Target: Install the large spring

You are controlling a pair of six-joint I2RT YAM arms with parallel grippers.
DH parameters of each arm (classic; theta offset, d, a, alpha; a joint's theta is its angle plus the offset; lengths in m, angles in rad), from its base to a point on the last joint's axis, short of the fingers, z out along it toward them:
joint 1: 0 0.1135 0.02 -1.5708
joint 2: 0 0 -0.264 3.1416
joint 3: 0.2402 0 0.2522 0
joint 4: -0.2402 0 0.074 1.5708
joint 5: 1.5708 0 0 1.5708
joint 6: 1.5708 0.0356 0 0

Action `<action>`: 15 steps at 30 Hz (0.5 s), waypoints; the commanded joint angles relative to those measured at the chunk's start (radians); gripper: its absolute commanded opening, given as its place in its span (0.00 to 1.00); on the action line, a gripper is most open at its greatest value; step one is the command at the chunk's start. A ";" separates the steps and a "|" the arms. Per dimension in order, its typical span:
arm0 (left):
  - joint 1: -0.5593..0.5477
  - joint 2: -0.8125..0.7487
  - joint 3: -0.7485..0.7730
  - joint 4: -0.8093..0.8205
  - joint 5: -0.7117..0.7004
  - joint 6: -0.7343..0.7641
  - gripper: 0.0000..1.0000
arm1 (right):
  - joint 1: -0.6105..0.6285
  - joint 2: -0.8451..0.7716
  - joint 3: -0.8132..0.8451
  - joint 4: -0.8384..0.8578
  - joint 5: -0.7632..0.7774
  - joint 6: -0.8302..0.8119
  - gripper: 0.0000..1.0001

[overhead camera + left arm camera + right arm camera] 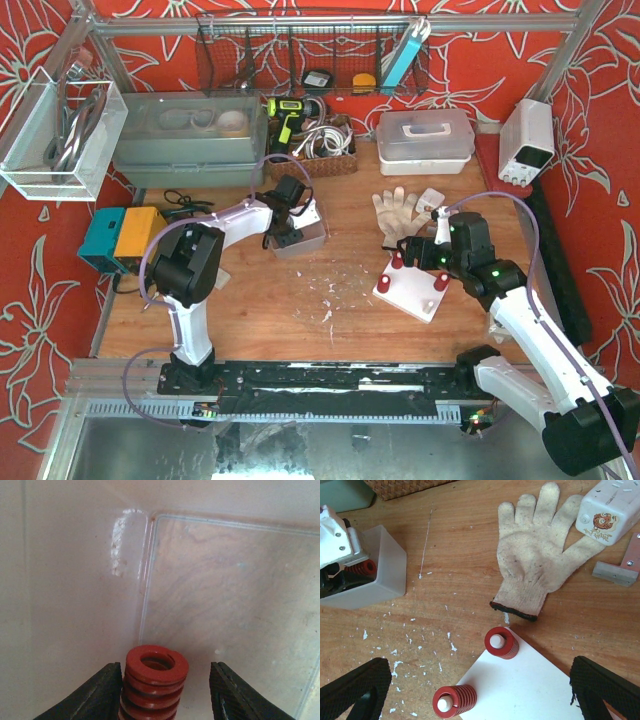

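Note:
A large red spring (155,680) lies on its side inside a clear plastic bin (75,580). My left gripper (165,692) is open around it: the left finger (107,692) is against the coil and the right finger (232,692) stands apart. In the top view this gripper (288,228) reaches into the bin (305,240). My right gripper (480,680) is open and empty above the white peg plate (530,690). Three red springs (501,642) (454,700) sit on white pegs at the plate's corners. The plate (412,292) lies at centre right.
A white work glove (540,555) lies just beyond the plate. A white device (607,510) and a metal bracket (620,570) lie to its right. White chips litter the wooden table (330,290). Boxes and a wicker basket (325,150) line the back.

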 commanded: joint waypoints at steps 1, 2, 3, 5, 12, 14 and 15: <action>-0.005 -0.034 -0.011 -0.038 -0.055 -0.015 0.52 | 0.005 -0.009 0.012 0.009 -0.001 -0.007 0.98; -0.005 -0.032 -0.019 -0.036 -0.068 -0.012 0.53 | 0.005 -0.009 0.011 0.010 -0.007 -0.007 0.98; -0.004 -0.027 -0.027 -0.034 -0.078 -0.012 0.54 | 0.006 -0.009 0.010 0.013 -0.009 -0.005 0.98; -0.004 -0.020 -0.039 -0.034 -0.094 -0.013 0.55 | 0.005 -0.008 0.007 0.018 -0.011 -0.002 0.98; -0.003 0.000 -0.058 -0.057 -0.058 -0.016 0.31 | 0.005 -0.010 0.008 0.015 -0.007 -0.007 0.98; -0.002 -0.003 -0.046 -0.063 -0.039 -0.019 0.25 | 0.005 -0.009 0.008 0.015 -0.005 -0.006 0.98; -0.002 -0.007 -0.038 -0.066 -0.027 -0.021 0.22 | 0.005 -0.010 0.008 0.014 -0.005 -0.006 0.99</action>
